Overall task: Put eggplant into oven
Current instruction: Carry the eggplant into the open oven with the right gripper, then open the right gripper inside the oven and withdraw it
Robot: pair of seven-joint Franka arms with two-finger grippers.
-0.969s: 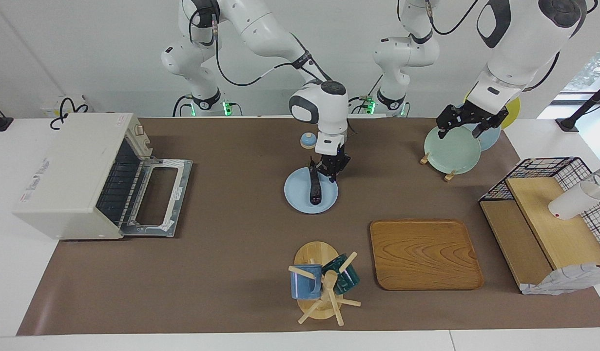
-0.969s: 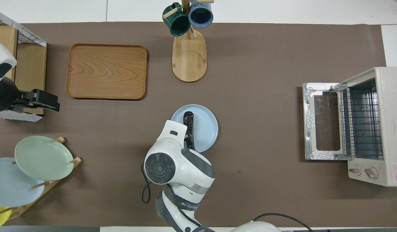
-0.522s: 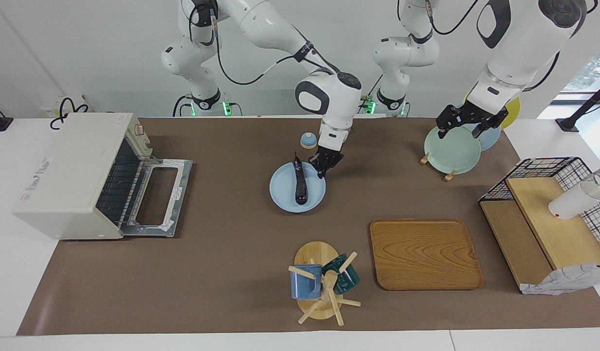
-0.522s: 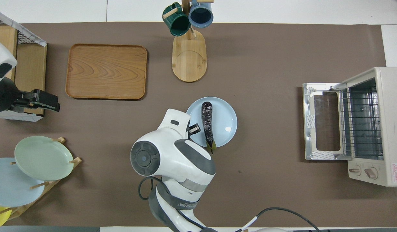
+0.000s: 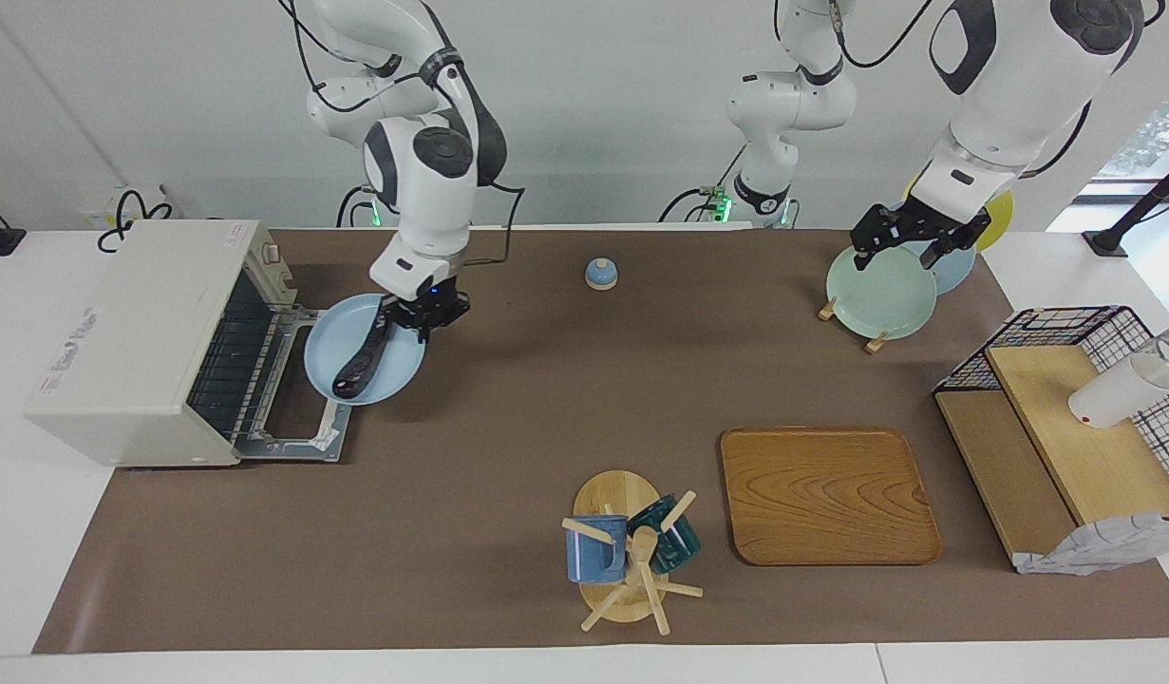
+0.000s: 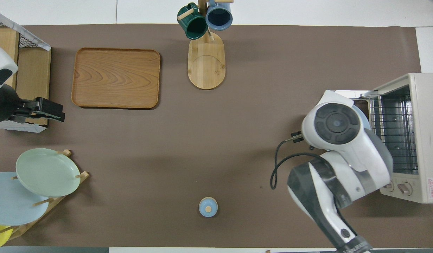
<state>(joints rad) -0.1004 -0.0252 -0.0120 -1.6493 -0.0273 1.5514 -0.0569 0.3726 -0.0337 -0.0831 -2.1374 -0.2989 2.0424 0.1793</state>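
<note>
The eggplant point(image 5: 358, 363) lies on a light blue plate point(image 5: 394, 375). My right gripper point(image 5: 421, 318) is shut on the plate's rim and holds it up over the open door point(image 5: 311, 413) of the cream-white oven point(image 5: 128, 332). In the overhead view the right arm hides the eggplant and most of the plate; only a sliver of the plate point(image 6: 364, 120) shows beside the oven point(image 6: 422, 105) and its wire rack point(image 6: 395, 140). My left gripper point(image 5: 912, 249) waits high between a green plate point(image 5: 878, 294) and a wire basket; it also shows in the overhead view point(image 6: 49, 110).
A small blue knobbed lid point(image 5: 600, 274) sits near the robots at mid-table. A mug tree point(image 5: 627, 551) and a wooden tray point(image 5: 826, 494) lie farther out. A plate rack and a wire basket with shelves point(image 5: 1068, 418) stand at the left arm's end.
My right gripper has carried the blue plate with the eggplant from mid-table toward the right arm's end, to over the oven's open door. The left arm has not moved.
</note>
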